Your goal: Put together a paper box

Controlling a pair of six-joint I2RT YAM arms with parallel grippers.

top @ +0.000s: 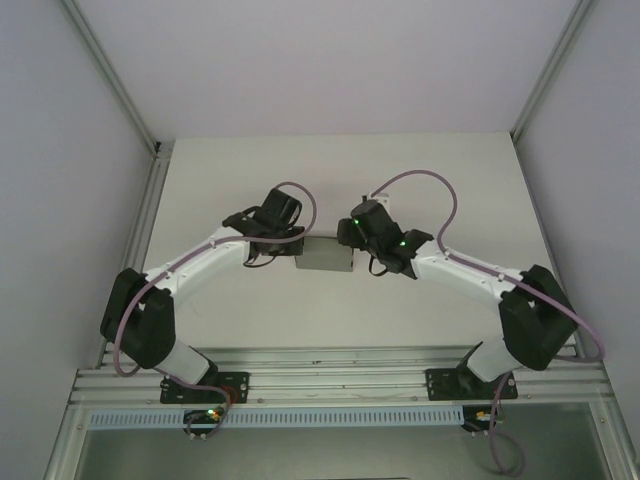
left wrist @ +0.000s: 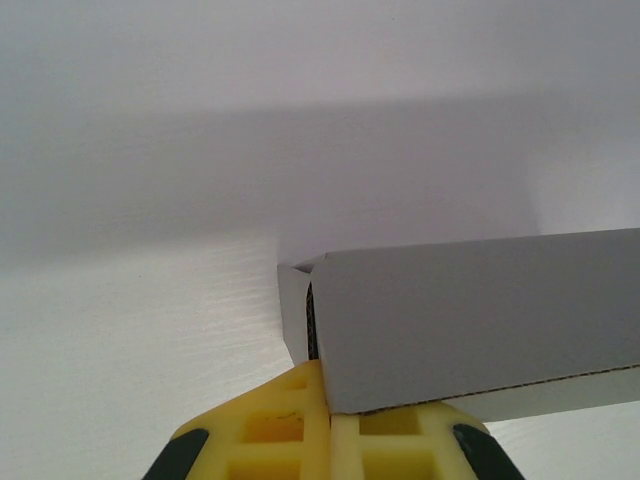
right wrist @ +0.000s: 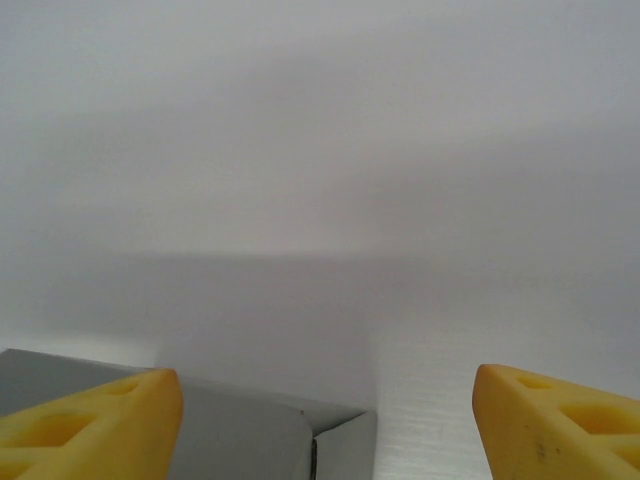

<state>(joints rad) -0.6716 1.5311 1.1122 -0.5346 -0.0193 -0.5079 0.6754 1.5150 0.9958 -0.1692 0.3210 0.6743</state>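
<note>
**Grey box raised between two grippers at mid-desk**

At the left gripper (left wrist: 328, 445): pressed together, with the yellow fingers (left wrist: 270, 440) flush side by side and no gap at the seam. Touching the lower near corner of the paper box (left wrist: 480, 320) just above that seam. Impossible to tell whether any card is nipped there.

At the right gripper (right wrist: 328, 390): spread wide, with one yellow finger low at each side of its wrist view and the end of the grey box and some desk (top: 250, 170) between them. Holding nothing. Overlapping the grey box top with the left-hand finger, contact unclear.

From above, both aimed inward at opposite short ends of the box, the left at its left end, the right at its right end.

As for the box: folded up into a shallow rectangular shape, plain matte grey, raised above the pale desk about midway between the two arms. Closed on top. A thin dark slit at one end corner in each wrist view, where an end flap meets the side. Nothing to be seen inside through either slit, so contents cannot be told.
</note>
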